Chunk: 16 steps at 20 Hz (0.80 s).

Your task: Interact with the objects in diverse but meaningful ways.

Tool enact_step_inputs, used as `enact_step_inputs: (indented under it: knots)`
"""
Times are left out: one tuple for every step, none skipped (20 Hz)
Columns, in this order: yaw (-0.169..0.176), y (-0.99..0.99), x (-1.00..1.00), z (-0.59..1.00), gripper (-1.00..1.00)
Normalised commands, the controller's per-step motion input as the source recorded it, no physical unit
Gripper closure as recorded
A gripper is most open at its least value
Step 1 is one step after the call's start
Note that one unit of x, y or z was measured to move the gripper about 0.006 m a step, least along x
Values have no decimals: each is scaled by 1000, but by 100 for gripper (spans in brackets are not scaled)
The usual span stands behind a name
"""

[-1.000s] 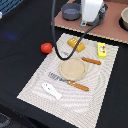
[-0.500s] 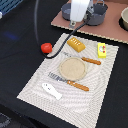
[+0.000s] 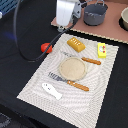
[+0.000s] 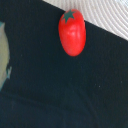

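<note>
Dark counter point(image 3: 15, 60) is seen in the exterior view, with a striped mat point(image 3: 35, 82) laid on it. The red tomato point(image 3: 46, 47) sits just off the mat's edge, on the exterior view's left. The orange block point(image 3: 76, 44), yellow packet point(image 3: 102, 49) and white fish point(image 3: 51, 90) lie on the mat. The end effector point(image 3: 65, 22) hangs above and near the tomato. Its fingers are hidden, so open or closed cannot be told.

In the wrist view, the tomato point(image 4: 72, 32) is seen alone on the dark counter, apart from any fingers. Being round, it could be bumped and rolled away if touched off-centre.
</note>
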Motion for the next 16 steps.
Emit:
enact_step_inputs:
  knots:
    - [0,-283,-726,-449,-100]
    - [0,-243,-706,-449,-100]
    - [0,-160,-680,-434,-100]
    - [7,-123,-660,-446,-100]
    - [20,-74,-669,-443,-100]
    - [27,-43,-640,-426,-100]
    - [31,-43,-637,-434,-100]
    - [30,-49,-663,-449,-100]
    - [32,-40,-654,-437,-100]
    - [33,-31,-671,-449,-100]
    - [34,-11,-663,-440,-100]
    - [40,0,-660,-437,-100]
    - [43,0,-663,-437,-100]
    - [54,0,-686,-457,-100]
    - [55,0,-654,-440,-100]
    - [52,0,-643,-437,-100]
